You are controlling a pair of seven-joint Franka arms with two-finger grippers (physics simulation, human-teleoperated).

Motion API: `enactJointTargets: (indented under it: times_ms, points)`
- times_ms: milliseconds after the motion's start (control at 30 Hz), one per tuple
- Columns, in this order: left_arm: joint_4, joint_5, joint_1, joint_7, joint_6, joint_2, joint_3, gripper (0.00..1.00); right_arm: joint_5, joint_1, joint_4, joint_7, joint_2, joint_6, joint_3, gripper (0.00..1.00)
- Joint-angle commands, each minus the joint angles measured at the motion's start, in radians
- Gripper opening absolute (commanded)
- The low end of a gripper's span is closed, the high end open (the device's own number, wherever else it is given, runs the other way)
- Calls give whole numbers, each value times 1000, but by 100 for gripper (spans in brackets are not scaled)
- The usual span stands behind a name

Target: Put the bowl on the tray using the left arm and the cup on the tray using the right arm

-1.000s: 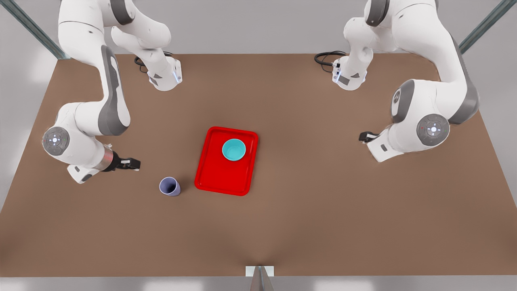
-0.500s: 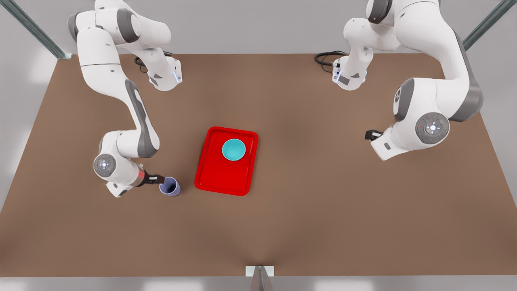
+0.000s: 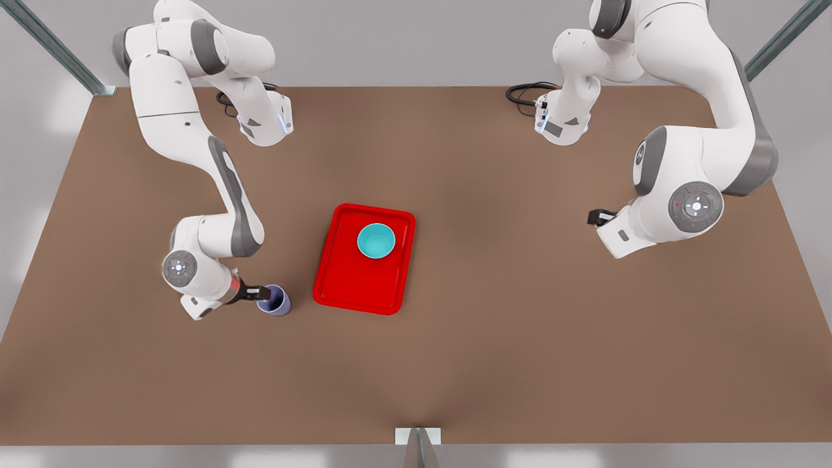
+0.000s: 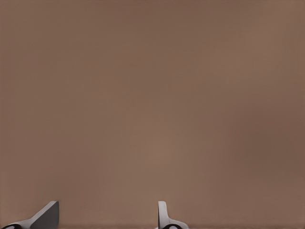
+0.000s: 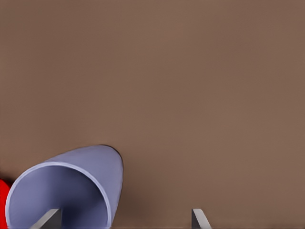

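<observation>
The bright red rectangular tray (image 3: 364, 260) with rounded corners and a low raised rim lies on the brown desk (image 3: 520, 325). Its long axis runs from the near edge of the desk towards the arm bases, leaning slightly. The small round teal bowl (image 3: 376, 240) sits inside the tray, upright, in the far half, close to the rim on the front view's right; the near half of the tray is bare red floor.

The small lilac tapered cup (image 3: 273, 300) without a handle stands on the desk just beside the tray's near corner on the front view's left, apart from the rim. Its mouth faces up, and nothing shows inside it. In the right wrist view the cup (image 5: 66, 188) shows its open mouth, with a sliver of the tray (image 5: 2, 200) beside it.

The right end effector (image 3: 263, 294) is at the cup's rim on the side away from the tray; its fingers (image 5: 47, 218) are spread wide, one over the cup's mouth and the other outside the wall.

The left end effector (image 3: 597, 218) waits well away from the tray on the front view's right, with its fingers (image 4: 164, 217) apart and nothing between them.
</observation>
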Motion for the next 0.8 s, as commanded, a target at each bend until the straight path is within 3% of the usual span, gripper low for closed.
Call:
enactJointTargets:
  times_ms: [0, 167, 267, 467, 600, 767]
  points:
    - [0, 0, 0, 0, 0, 0, 0, 100, 0, 1, -2, 0, 1, 0, 0, 100]
    - [0, 0, 0, 0, 0, 1, 0, 100, 0, 2, -10, 0, 4, 9, 2, 100]
    - [0, 0, 1, 0, 0, 1, 0, 100, 2, 2, -7, 0, 11, 15, 2, 74]
    - [0, -1, 1, 0, 2, 4, 0, 100, 3, 1, -2, -2, 33, 19, 31, 72]
    - [0, -1, 0, 0, 3, 6, 0, 100, 3, 1, -5, -2, 41, 17, 32, 60]
    - [2, -1, 1, 0, 2, 4, 0, 100, 3, -4, -4, -3, 45, 17, 32, 27]
